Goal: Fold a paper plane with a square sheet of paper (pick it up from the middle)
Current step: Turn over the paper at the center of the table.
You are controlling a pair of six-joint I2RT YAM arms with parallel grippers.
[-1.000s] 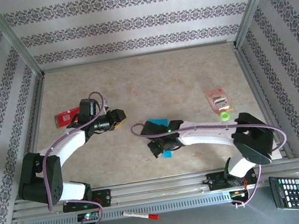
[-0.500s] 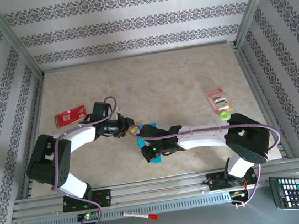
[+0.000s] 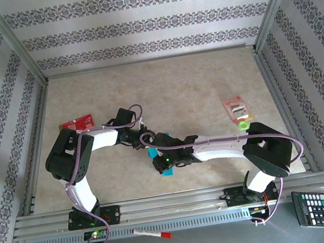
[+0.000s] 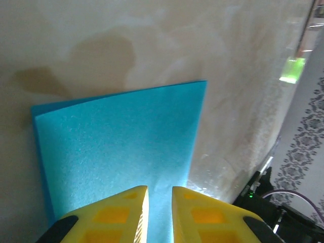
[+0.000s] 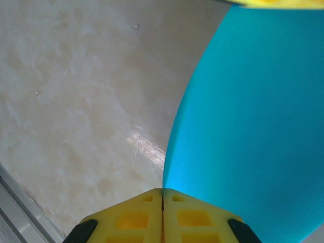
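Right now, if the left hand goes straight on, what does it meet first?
The square sheet of paper: it lies directly ahead of the left hand, seemingly reaching between its jaws. Beyond the sheet's far edge is bare table.

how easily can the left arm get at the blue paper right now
Likely yes: the left gripper sits right at the blue paper's edge, jaws slightly apart, with nothing in between.

- The right gripper (image 5: 162,192) has its yellow fingers pressed together, with just a thin seam between them.
- The square sheet of paper (image 5: 253,116), teal-blue and matte, bows in a curve; its curved edge runs down to the fingertips.
- Whether the tips pinch it cannot be told.
- Beige marbled tabletop (image 5: 76,91) lies beside the sheet.
- A metal rail (image 5: 17,217) borders the tabletop's edge.
- A yellow strip (image 5: 276,3) overlaps the sheet's far end.
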